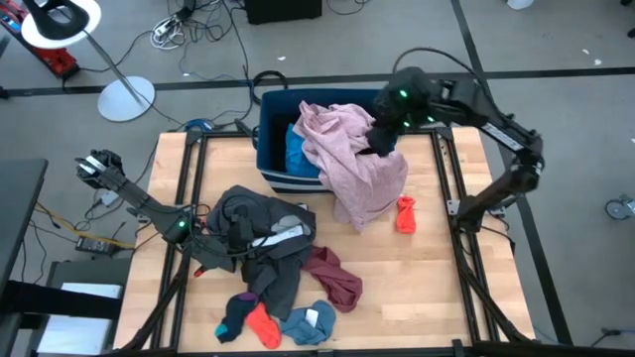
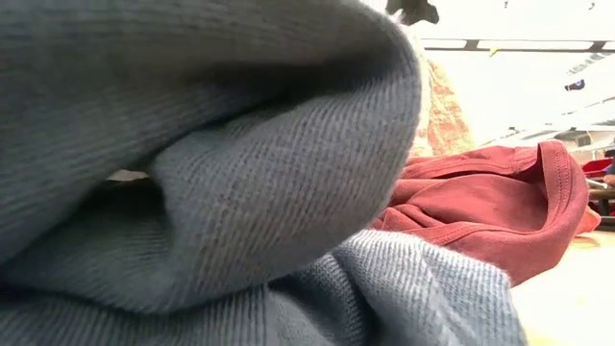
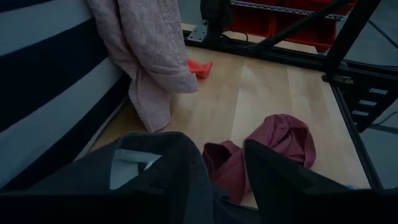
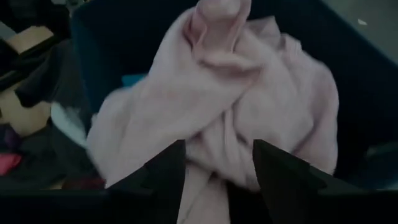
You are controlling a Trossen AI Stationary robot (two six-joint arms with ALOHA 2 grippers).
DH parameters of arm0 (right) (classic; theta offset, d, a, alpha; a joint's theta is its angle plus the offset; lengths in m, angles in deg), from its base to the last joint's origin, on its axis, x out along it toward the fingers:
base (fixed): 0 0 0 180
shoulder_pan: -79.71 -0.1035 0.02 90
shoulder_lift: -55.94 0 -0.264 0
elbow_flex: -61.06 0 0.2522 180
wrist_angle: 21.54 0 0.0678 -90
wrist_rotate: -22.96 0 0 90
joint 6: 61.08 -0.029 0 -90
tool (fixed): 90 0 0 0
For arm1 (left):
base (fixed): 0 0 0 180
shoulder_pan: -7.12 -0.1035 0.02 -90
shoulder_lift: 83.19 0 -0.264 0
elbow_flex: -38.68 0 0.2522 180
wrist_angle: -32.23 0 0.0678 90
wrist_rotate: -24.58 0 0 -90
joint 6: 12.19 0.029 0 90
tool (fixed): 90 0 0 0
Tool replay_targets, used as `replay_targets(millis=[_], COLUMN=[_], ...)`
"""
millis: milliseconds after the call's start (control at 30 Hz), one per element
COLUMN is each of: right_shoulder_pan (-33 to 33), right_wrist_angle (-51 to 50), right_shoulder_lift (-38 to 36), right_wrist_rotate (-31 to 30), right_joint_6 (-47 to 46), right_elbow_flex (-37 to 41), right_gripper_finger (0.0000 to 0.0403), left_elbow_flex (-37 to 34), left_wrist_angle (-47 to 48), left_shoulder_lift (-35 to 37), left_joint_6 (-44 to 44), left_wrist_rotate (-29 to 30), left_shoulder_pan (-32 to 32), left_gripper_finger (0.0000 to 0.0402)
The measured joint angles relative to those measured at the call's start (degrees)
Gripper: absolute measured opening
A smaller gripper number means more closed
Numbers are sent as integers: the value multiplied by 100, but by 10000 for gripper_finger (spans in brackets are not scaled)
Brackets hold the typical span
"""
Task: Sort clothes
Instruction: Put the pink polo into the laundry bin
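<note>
Looking down on the worktop (image 1: pixel 417 288), you are seeing your right gripper (image 1: pixel 382 139) hovering over the bin (image 1: pixel 266 129) at the far edge, its fingers (image 4: pixel 166 171) standing apart above the pink garment (image 1: pixel 357 159) and gripping nothing. That garment is lying half inside the bin and half spilling over its near wall onto the wood, hanging down to the table beside the striped wall in your left wrist view. A blue piece (image 1: pixel 298 154) is showing inside the bin, tucked under the pink one. An orange-red sock (image 1: pixel 405 214) is lying on the worktop just beside the pink hem, toward the right edge. Your left gripper (image 1: pixel 233 233) is raised over the middle of the table, above the dark grey heap (image 1: pixel 260 238); its fingers (image 3: pixel 280 180) are spread wide with dark cloth lying between and over them, and you cannot tell whether it is actually holding that cloth. A maroon garment (image 1: pixel 335 278) is lying crumpled just right of the heap, touching it. Along the near edge, a black sock (image 1: pixel 234 315), an orange piece (image 1: pixel 264 324) and a grey-teal piece (image 1: pixel 310 322) are bunching together, touching one another. In the low view grey-teal knit (image 2: pixel 211 173) is filling most of the picture, with the maroon cloth behind it.
</note>
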State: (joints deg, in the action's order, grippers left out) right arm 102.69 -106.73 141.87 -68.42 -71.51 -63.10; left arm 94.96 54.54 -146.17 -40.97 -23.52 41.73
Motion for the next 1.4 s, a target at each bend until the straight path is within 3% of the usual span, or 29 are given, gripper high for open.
replay_targets(millis=[300,567,733,1000,1233,1400], right_shoulder_pan=[-903,-1735,-2159,-2333,-2319,-2315], right_wrist_angle=[65,742,1534,3578,5484,6674], right_shoulder_lift=[-1778,-3402,-4024,-4299,-4063,-3692], right_wrist_rotate=[-906,-1279,-1598,-2263,-2881,-3268], right_joint_6=[-1021,-2469,-2803,-2307,-1768,-1905], right_elbow_flex=[2202,4650,6127,7945,8980,9534], right_gripper_finger=[183,183,182,182,185,185], left_elbow_flex=[0,0,0,0,0,0], left_wrist_angle=[4,4,2,0,0,4], left_shoulder_lift=[0,0,1,1,2,2], left_joint_6=[-4,-4,-7,-42,-151,-153], left_wrist_rotate=[-16,-16,-16,-16,-14,-13], left_shoulder_pan=[0,0,0,0,0,0], left_gripper_finger=[157,157,157,157,157,157])
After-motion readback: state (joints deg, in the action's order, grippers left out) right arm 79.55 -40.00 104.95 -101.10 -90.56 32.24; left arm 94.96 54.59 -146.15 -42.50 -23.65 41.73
